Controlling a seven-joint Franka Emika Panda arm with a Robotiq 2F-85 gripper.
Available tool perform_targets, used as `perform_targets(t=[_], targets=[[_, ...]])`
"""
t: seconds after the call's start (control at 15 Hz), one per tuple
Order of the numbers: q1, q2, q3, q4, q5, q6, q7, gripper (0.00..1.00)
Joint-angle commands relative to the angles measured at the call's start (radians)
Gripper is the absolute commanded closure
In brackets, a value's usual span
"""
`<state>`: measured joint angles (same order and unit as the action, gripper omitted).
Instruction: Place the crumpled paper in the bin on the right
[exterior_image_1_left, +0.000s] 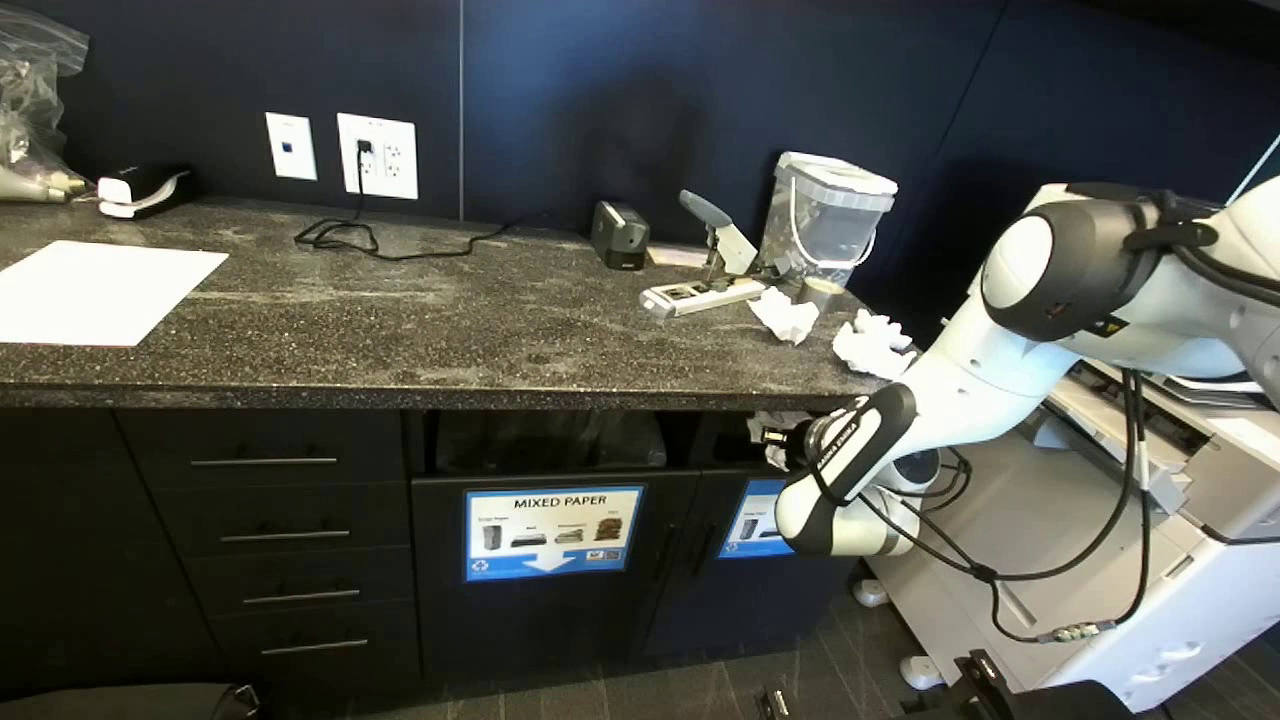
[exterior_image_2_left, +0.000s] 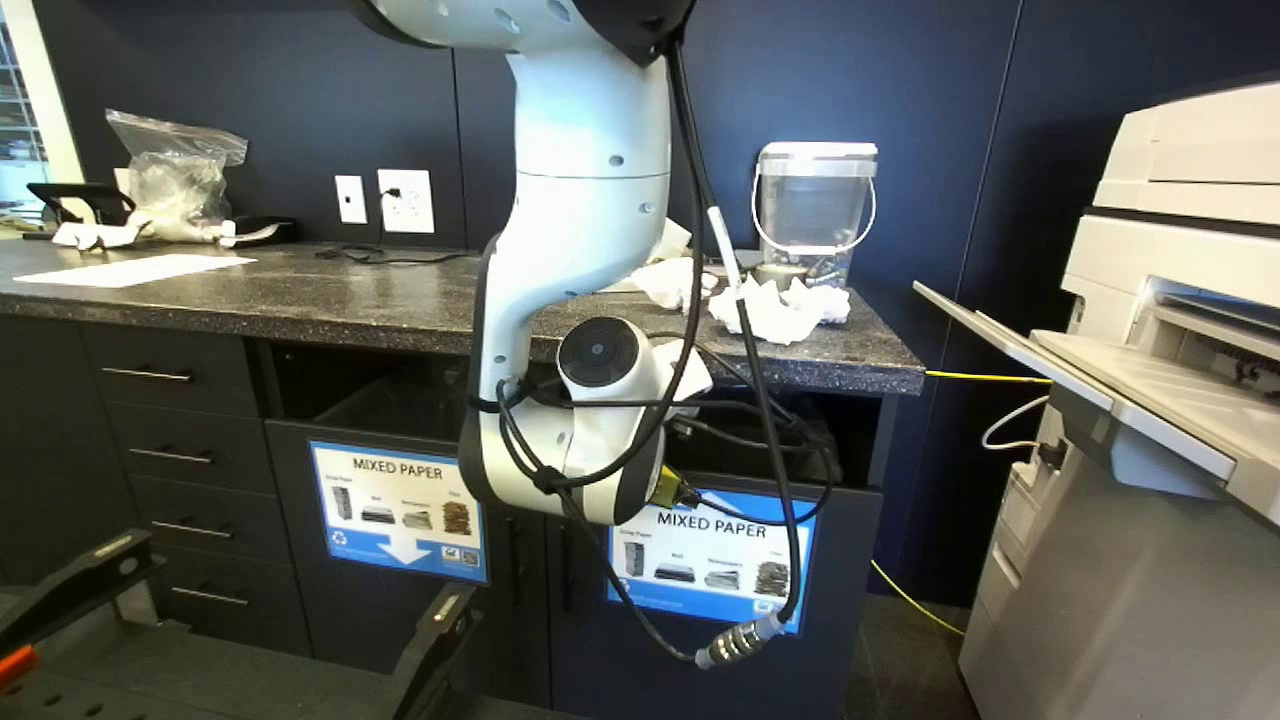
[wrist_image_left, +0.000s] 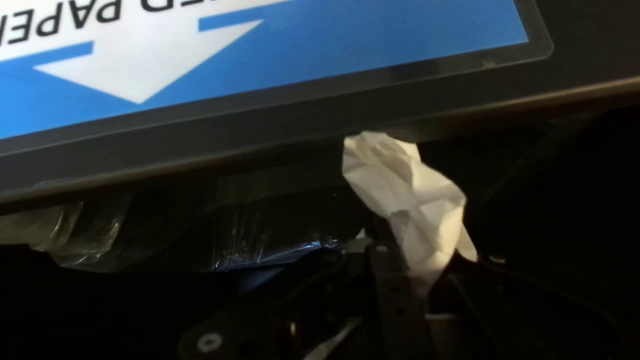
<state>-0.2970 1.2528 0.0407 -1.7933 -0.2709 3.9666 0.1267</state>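
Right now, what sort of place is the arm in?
Probably an office copy corner: a large printer or copier, MIXED PAPER labels, and what looks like a stapler on the counter.

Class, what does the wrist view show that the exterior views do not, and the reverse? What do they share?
Only the wrist view: glinting plastic inside the right bin, and the gripper close up, shut on crumpled paper.
Only the exterior views: the counter, lidded bucket and printer.
Shared: that bin's blue label and, in an exterior view, part of that paper.
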Motion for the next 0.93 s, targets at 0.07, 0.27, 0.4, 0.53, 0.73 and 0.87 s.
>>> perform_targets(t=[0.07, 0.27, 0.4, 0.53, 0.73, 0.87], targets=[[-0.02, 0.055, 0.012, 0.079, -0.036, 0.023, 0.031, 0.97], [-0.02, 0.059, 0.011, 0.088, -0.043, 0.011, 0.036, 0.61], [-0.019, 0.061, 0.01, 0.092, -0.051, 0.004, 0.036, 0.45], [-0.016, 0.062, 0.008, 0.091, -0.055, 0.002, 0.033, 0.29], [-0.016, 0.057, 0.006, 0.085, -0.062, -0.006, 0.031, 0.07], [-0.01, 0.037, -0.002, 0.065, -0.063, -0.022, 0.021, 0.0]])
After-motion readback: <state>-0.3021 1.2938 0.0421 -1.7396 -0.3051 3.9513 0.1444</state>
